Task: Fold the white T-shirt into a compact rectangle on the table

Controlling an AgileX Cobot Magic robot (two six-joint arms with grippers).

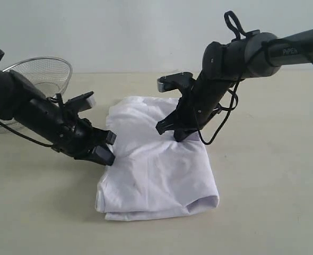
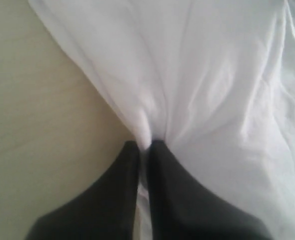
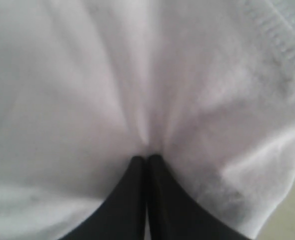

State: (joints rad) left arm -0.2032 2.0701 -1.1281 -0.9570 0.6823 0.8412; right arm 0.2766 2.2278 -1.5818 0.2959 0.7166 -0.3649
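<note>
The exterior view looks slightly downward across the wide pale beige matte tabletop [image 1: 273,212] from moderate distance, taking in both arms and the whole soft white cotton T-shirt [image 1: 156,170]. The left wrist view looks past the black left gripper [image 2: 144,146] and the right wrist view past the black right gripper [image 3: 146,159], both very close to that same cloth. The left one also catches bare tabletop.

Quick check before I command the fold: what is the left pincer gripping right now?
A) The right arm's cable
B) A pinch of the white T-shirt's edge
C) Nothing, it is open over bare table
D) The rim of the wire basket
B: in the left wrist view the left pincer is shut on a bunched edge of the white T-shirt, with the table bare beside it.
</note>
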